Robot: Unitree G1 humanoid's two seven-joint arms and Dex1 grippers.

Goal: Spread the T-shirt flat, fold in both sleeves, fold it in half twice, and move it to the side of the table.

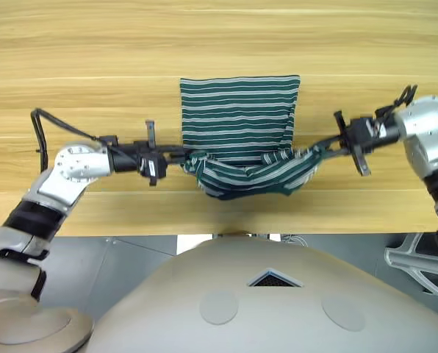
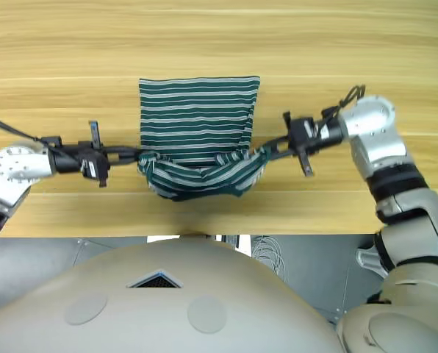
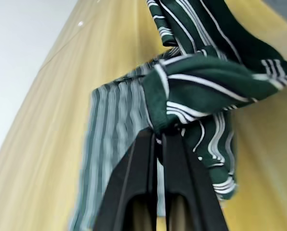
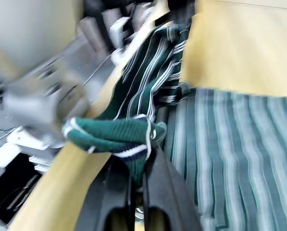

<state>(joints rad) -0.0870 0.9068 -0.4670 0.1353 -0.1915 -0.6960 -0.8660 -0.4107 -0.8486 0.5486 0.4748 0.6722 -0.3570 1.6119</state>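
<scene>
Left jaws and right jaws are each clamped tight on a near corner of the T-shirt point(image 1: 237, 110), hem sagging between them across mid-frame. The rest lies flat on the counter point(image 1: 72, 59) toward the frame's top, so I'd carry both corners that way.

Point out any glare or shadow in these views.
Left eye view: even light on the table, no glare, the shirt evenly lit. Left wrist view: the backdrop beyond the table is washed out white, and the left claw is dark. Right wrist view: the right claw is dark too.
</scene>
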